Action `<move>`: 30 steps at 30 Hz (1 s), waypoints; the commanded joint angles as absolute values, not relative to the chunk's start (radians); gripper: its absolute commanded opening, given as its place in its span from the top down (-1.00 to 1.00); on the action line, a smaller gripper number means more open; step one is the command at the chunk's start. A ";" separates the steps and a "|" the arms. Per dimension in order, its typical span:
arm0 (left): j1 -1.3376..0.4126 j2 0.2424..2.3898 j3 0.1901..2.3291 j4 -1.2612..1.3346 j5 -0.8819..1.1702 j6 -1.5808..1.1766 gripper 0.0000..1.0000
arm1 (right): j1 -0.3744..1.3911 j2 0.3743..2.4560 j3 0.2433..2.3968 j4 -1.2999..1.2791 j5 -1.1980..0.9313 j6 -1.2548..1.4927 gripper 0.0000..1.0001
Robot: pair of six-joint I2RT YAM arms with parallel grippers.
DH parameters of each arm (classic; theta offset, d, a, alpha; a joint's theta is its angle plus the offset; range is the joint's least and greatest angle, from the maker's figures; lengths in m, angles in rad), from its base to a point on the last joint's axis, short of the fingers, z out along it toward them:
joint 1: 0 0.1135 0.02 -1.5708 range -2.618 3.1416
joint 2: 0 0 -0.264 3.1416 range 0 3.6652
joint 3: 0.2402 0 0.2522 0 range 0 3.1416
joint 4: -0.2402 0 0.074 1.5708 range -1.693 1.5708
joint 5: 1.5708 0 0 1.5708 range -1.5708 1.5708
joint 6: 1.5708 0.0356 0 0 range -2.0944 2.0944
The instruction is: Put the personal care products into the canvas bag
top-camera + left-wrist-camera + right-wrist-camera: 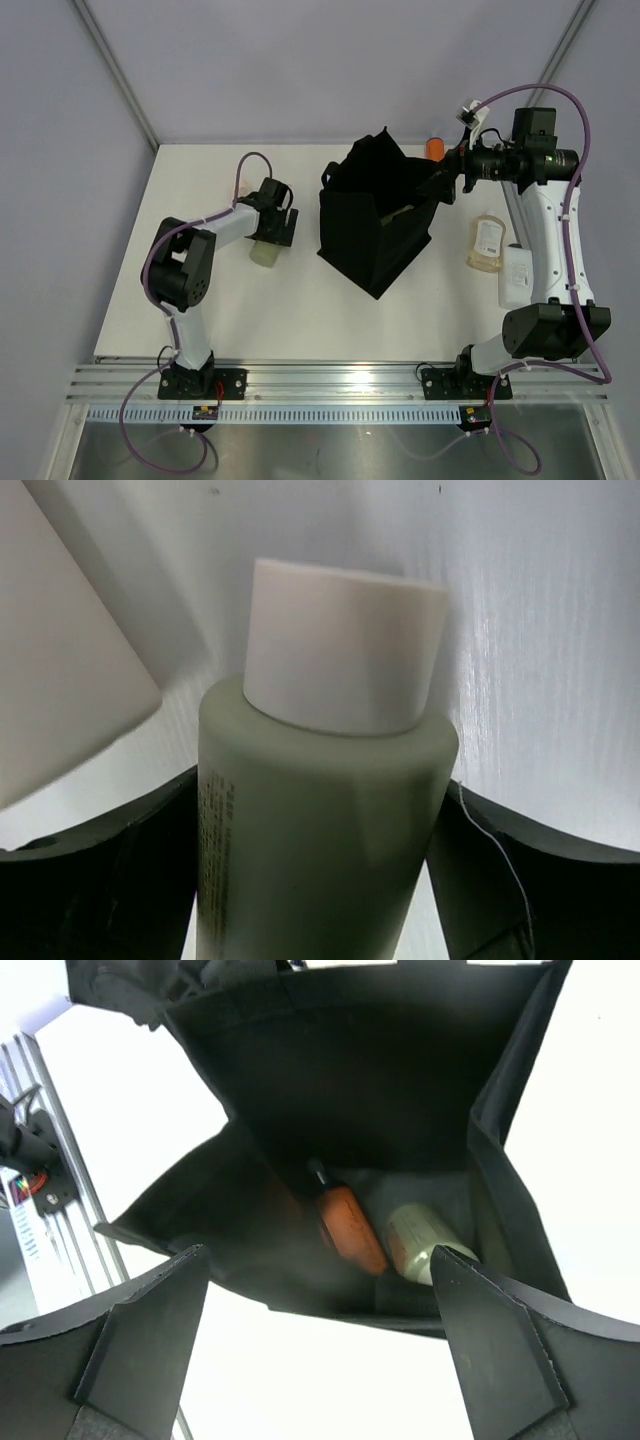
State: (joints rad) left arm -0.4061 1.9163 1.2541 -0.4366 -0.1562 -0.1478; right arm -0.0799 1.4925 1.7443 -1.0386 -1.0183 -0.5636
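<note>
White table (300, 300), grey walls (60, 150) (alu rail (340, 385) near edge); canvas bag (375, 215) mid-table.

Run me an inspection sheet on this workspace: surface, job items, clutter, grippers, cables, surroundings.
Surface: white table, no spills seen.
Job's things: black canvas bag open, holding an orange bottle and a cream bottle; sage-green bottle, amber bottle, flat white bottle and orange item outside it.
Clutter: nothing seen.
Grippers: left gripper straddles the sage-green bottle, grip unclear; right gripper open, empty, at the bag's mouth.
Cables: purple cables loop along both arms.
Surroundings: grey walls; aluminium rail at near edge.
</note>
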 commanded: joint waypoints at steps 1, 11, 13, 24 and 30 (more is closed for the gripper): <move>-0.400 1.835 1.198 -0.426 -0.098 -0.205 0.90 | -0.087 1.468 1.727 -0.982 -1.080 -0.502 -0.99; -0.356 1.543 1.010 -0.246 0.150 -0.483 1.00 | -0.100 1.451 1.681 -0.960 -1.098 -0.468 -0.99; -0.353 1.490 0.974 -0.219 0.170 -0.512 1.00 | -0.103 1.448 1.672 -0.954 -1.100 -0.462 -0.99; -0.354 1.615 1.048 -0.279 0.169 -0.483 1.00 | -0.120 1.454 1.674 -0.965 -1.112 -0.452 -0.99; -0.308 1.549 1.011 -0.209 0.311 -0.560 1.00 | -0.126 1.448 1.651 -0.971 -1.127 -0.448 -0.99</move>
